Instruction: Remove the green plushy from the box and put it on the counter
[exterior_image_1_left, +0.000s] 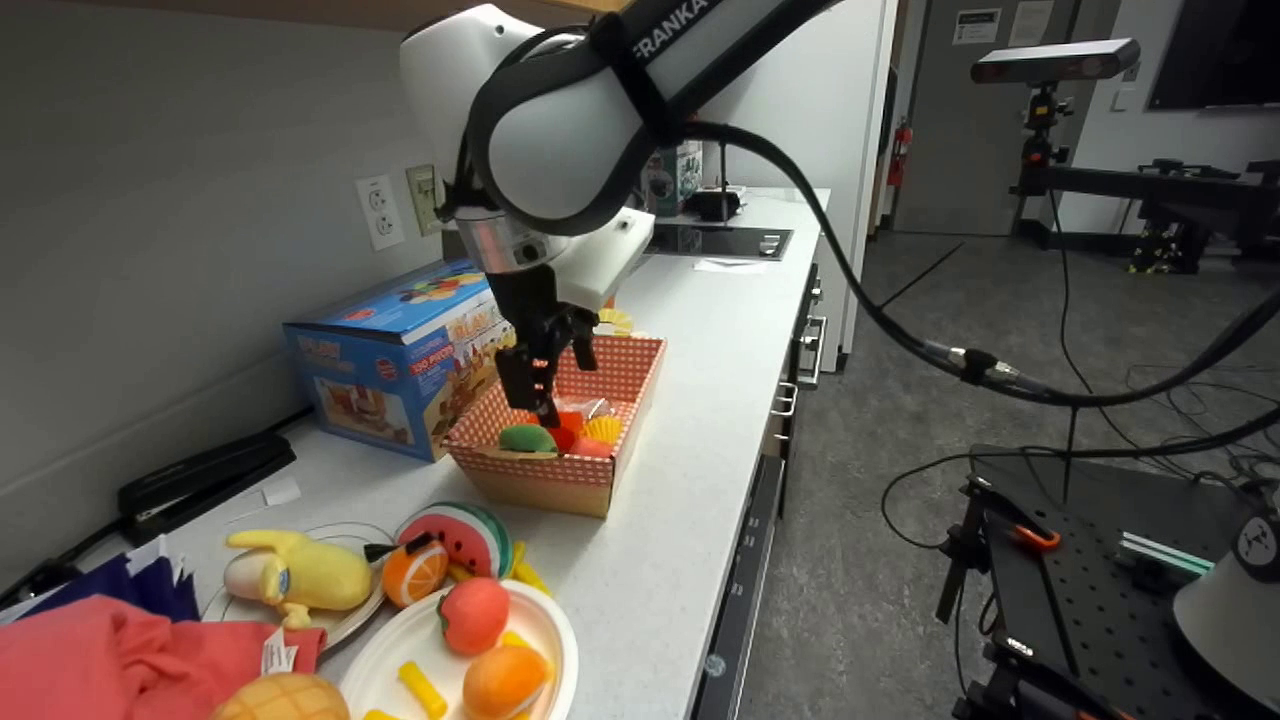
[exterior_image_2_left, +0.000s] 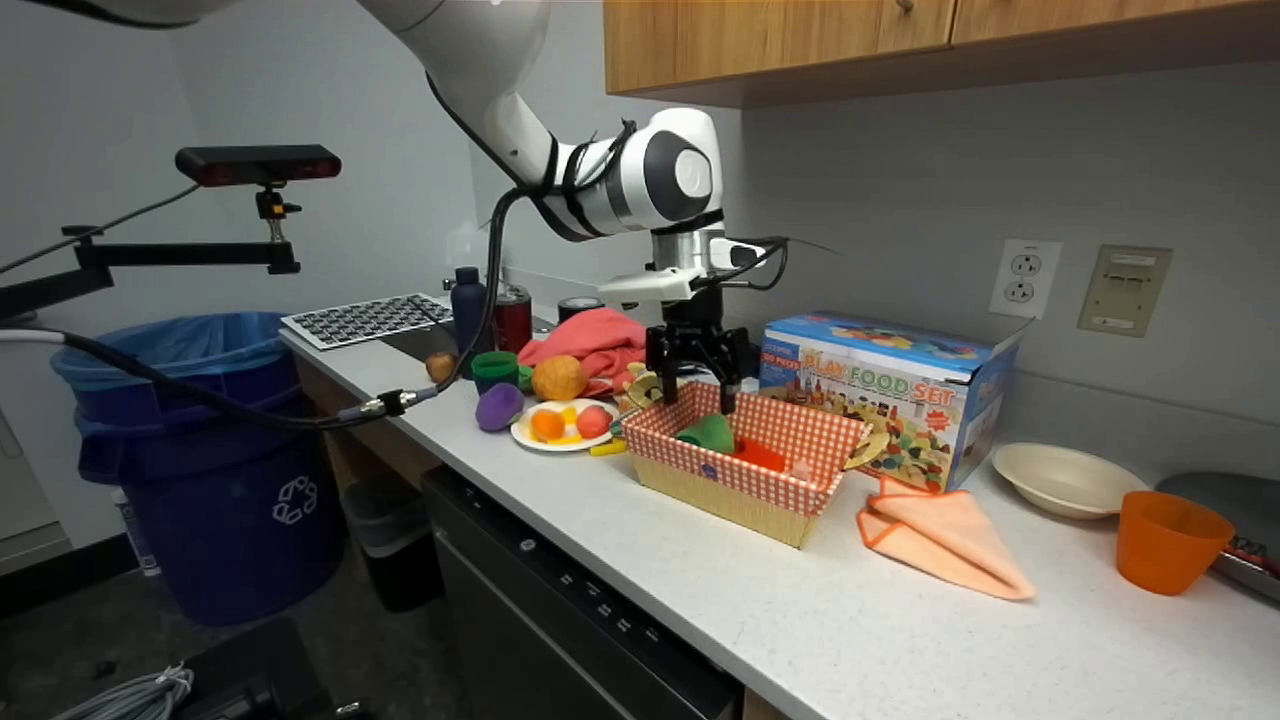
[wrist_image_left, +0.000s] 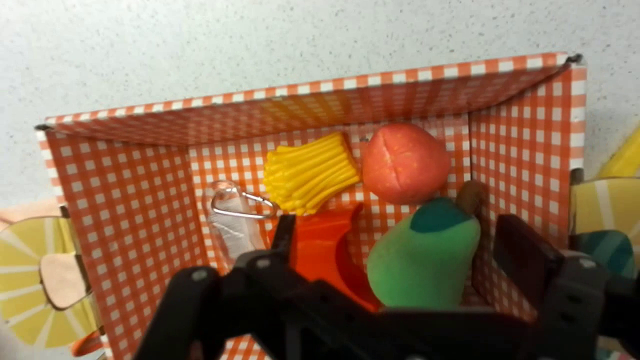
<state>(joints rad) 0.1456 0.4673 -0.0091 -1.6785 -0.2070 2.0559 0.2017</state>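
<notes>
Wrist view | my black two-fingered pincer (wrist_image_left: 398, 221) spread, pinching nothing | green pear-shaped soft toy (wrist_image_left: 425, 260) inside the orange-and-white checked open-topped box (wrist_image_left: 125, 200), below and slightly right of my centreline; long axis slants near-left to far-right, stem beside the right wall | I judge next: ease right, then lower, avoiding the orange-red plastic piece (wrist_image_left: 320, 242)

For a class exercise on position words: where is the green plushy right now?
In the wrist view, the plushy lies in the box near its right end, beside the round toy and right of the orange-red piece.
</notes>
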